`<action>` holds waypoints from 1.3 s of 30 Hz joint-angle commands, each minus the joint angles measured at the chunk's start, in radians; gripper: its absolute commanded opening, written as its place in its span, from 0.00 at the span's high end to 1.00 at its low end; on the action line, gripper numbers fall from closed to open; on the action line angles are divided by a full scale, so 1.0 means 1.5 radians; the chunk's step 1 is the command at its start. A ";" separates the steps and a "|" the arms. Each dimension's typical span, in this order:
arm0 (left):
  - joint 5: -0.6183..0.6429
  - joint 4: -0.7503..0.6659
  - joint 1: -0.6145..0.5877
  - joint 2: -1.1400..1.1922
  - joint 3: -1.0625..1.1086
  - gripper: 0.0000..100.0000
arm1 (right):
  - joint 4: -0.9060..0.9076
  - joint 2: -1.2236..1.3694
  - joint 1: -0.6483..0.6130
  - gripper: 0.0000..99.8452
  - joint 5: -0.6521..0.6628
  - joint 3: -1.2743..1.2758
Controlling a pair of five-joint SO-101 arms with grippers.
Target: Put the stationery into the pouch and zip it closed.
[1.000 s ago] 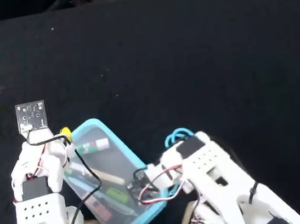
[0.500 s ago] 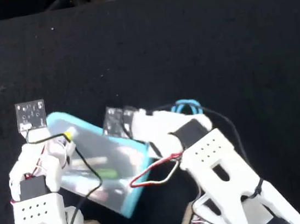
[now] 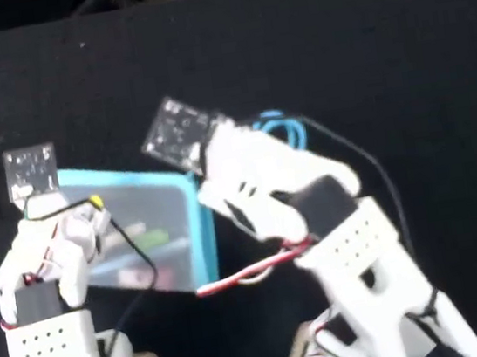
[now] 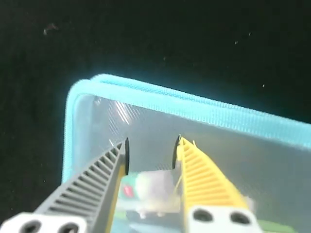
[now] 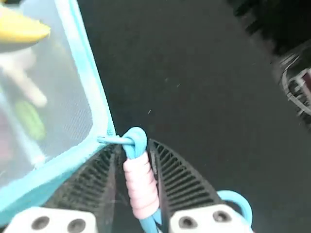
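pouch (image 3: 156, 209) swung round; right hand (image 5: 134, 146) clamps its pull cord (image 5: 141, 184), left hand (image 4: 151, 147) parted.

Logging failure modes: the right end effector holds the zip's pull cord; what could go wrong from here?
1. The pull cord lies lengthwise in the right end effector and might slip out under tension.
2. The left end effector is open over the pouch, not gripping it, so the pouch may slide instead of zipping.
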 commanded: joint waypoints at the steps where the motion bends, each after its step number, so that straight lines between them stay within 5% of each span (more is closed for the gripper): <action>1: -0.001 0.020 -0.006 -0.006 -0.063 0.83 | -0.002 -0.008 -0.002 0.99 -0.006 -0.096; 10: -0.001 0.166 0.002 -0.006 -0.242 0.83 | -0.152 -0.008 -0.004 0.99 -0.006 -0.163; 20: -0.013 0.182 -0.003 -0.006 -0.277 0.83 | -0.206 -0.010 -0.077 0.99 -0.001 -0.174; 29: -0.230 0.314 -0.003 -0.005 -0.452 0.82 | -0.164 -0.019 -0.133 0.99 -0.001 -0.196; 39: -0.400 0.347 -0.004 -0.005 -0.480 0.77 | -0.134 -0.020 -0.132 0.99 0.034 -0.207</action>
